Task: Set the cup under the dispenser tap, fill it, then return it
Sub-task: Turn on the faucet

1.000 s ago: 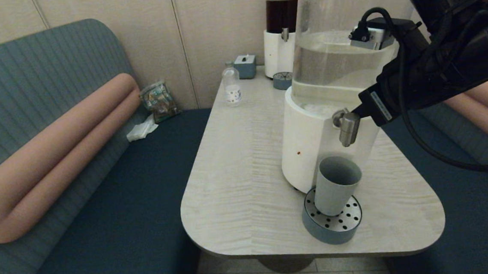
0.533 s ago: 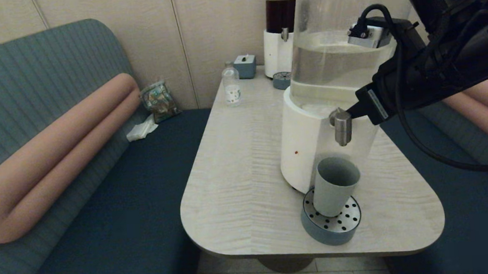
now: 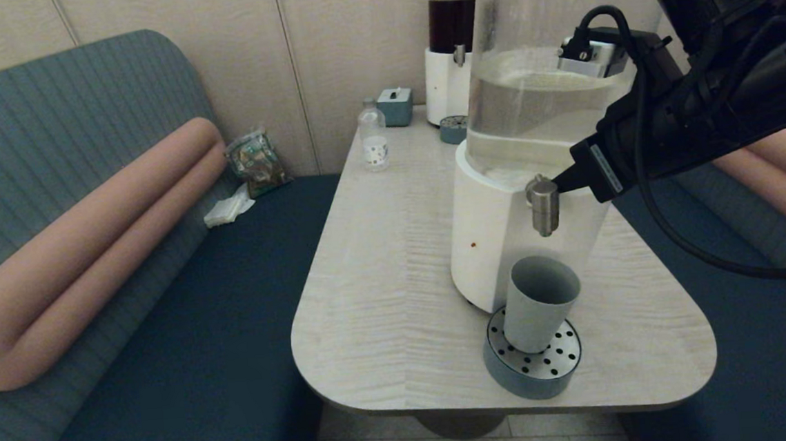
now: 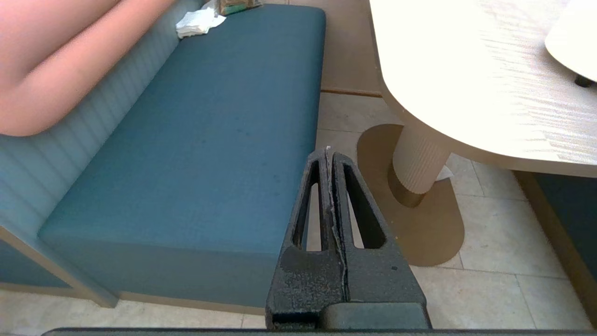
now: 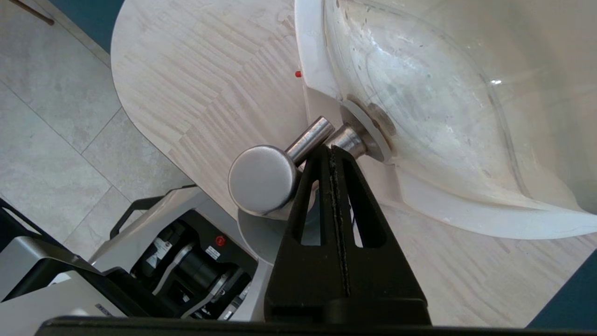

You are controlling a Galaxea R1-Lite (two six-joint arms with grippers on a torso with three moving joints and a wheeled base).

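The grey-green cup [image 3: 539, 303] stands upright on a round perforated drip tray [image 3: 507, 373], directly below the brushed-steel dispenser tap [image 3: 544, 208] of the large clear-liquid dispenser [image 3: 490, 241]. My right gripper [image 3: 560, 182] is shut, with its tip against the right side of the tap, up near the spout's stem. In the right wrist view the right gripper [image 5: 332, 148] touches the tap [image 5: 263, 179], and the cup [image 5: 255, 235] shows only partly beneath it. My left gripper [image 4: 328, 151] is shut and empty, hanging low beside the bench, off the table.
A small clear bottle [image 3: 373, 139], a tissue box [image 3: 395, 106] and the dark-liquid dispenser [image 3: 451, 57] with its own drip tray stand at the back of the table [image 3: 383, 283]. Blue benches flank the table; its front edge is close to the drip tray.
The right gripper has moved left against the tap, and the tap and dispenser have shifted slightly left with it. The liquid surface in the tank now looks disturbed. The cup stays on the tray.
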